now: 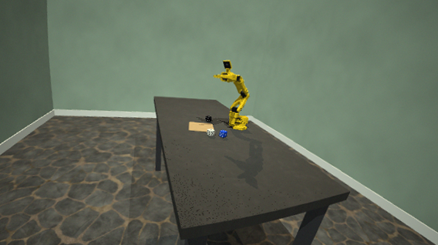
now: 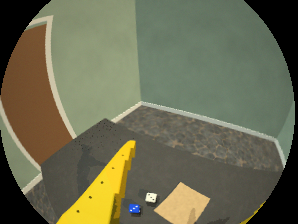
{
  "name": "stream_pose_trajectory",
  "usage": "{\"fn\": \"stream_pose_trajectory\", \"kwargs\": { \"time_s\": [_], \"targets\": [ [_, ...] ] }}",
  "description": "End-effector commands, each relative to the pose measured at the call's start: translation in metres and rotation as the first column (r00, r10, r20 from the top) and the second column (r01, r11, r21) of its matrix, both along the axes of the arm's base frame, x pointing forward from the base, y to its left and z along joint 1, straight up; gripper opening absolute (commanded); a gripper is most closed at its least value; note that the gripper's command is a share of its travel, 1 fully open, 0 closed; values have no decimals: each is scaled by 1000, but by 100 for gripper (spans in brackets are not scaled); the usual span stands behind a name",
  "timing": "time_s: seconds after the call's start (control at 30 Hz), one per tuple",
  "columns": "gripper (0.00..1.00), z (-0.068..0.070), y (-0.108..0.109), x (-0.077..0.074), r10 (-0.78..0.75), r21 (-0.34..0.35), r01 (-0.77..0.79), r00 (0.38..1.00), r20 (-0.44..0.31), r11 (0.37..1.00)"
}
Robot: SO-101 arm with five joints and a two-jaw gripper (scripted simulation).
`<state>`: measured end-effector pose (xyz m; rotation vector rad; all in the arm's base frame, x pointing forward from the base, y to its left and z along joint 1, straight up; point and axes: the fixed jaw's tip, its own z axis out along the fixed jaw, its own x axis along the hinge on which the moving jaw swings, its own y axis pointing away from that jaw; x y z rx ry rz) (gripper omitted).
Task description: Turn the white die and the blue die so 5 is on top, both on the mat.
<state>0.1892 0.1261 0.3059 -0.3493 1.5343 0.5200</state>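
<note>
The tan mat (image 1: 198, 126) (image 2: 181, 204) lies flat on the dark table (image 1: 239, 166). The white die (image 1: 210, 132) (image 2: 150, 197) sits at the mat's near right corner, wholly off it as far as I can tell. The blue die (image 1: 223, 133) (image 2: 135, 209) lies on the bare table just right of the white die. The black die (image 1: 208, 118) lies on the table behind the mat. My gripper (image 1: 217, 76) is open and empty, raised high above the table, well above the dice; its yellow jaw (image 2: 109, 189) shows in the wrist view.
The yellow arm's base (image 1: 238, 122) stands on the table right of the mat and behind the blue die. The table's left edge runs close to the mat. A brown door (image 2: 29, 90) shows on the far wall in the wrist view.
</note>
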Motion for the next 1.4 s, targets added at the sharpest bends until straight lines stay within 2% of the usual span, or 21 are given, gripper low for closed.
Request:
{"fn": "stream_pose_trajectory", "kwargs": {
  "time_s": [0.0,0.53,0.63,0.73,0.8,0.87,1.03,1.1,1.23,1.3,1.37],
  "targets": [
    [100,1,0,0,0,2,0,1000,1,1000],
    [100,1,0,0,0,2,0,1000,1,1000],
    [99,-2,0,1,0,-5,0,1000,-9,1000],
    [96,-15,3,5,-1,-35,-1,999,-50,999],
    [92,-31,7,11,-3,-74,-5,995,-104,997],
    [86,-54,10,16,-9,-126,-13,984,-178,992],
    [67,-130,14,22,-53,-288,-73,912,-407,955],
    [67,-130,14,22,-53,-288,-73,912,-407,955],
    [52,-190,8,12,-114,-399,-154,813,-571,904],
    [46,-213,3,4,-145,-436,-194,763,-630,879],
    [41,-231,-1,-4,-171,-462,-227,721,-672,857]
  ]
}}
